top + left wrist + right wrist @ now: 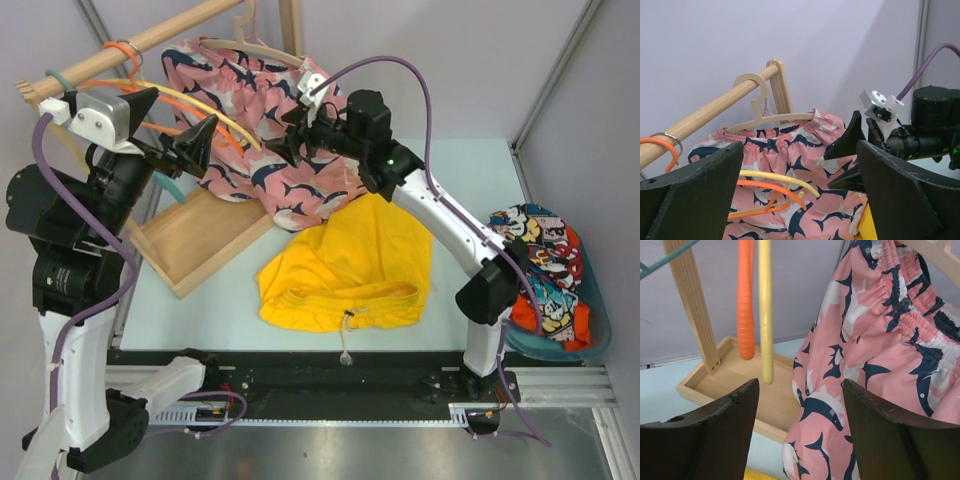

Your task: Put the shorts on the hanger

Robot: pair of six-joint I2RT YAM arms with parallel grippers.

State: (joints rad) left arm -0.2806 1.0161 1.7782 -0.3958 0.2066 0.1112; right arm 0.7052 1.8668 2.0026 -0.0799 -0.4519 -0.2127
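On the table just ahead of your arm bases, the shorts [345,265] are lying flat, waistband toward you, with nothing gripping them. Above and beyond them, your left gripper [175,125] and right gripper [292,122] are hovering spread wide and empty, facing each other near the hanger [235,125]. It is hanging from the rail [170,35] just beside an orange hanger [746,300], in front of pink shorts [255,80]. You are risking a pinch on the wrong hanger, a snag in the pink fabric, or fingers clashing while closing in.
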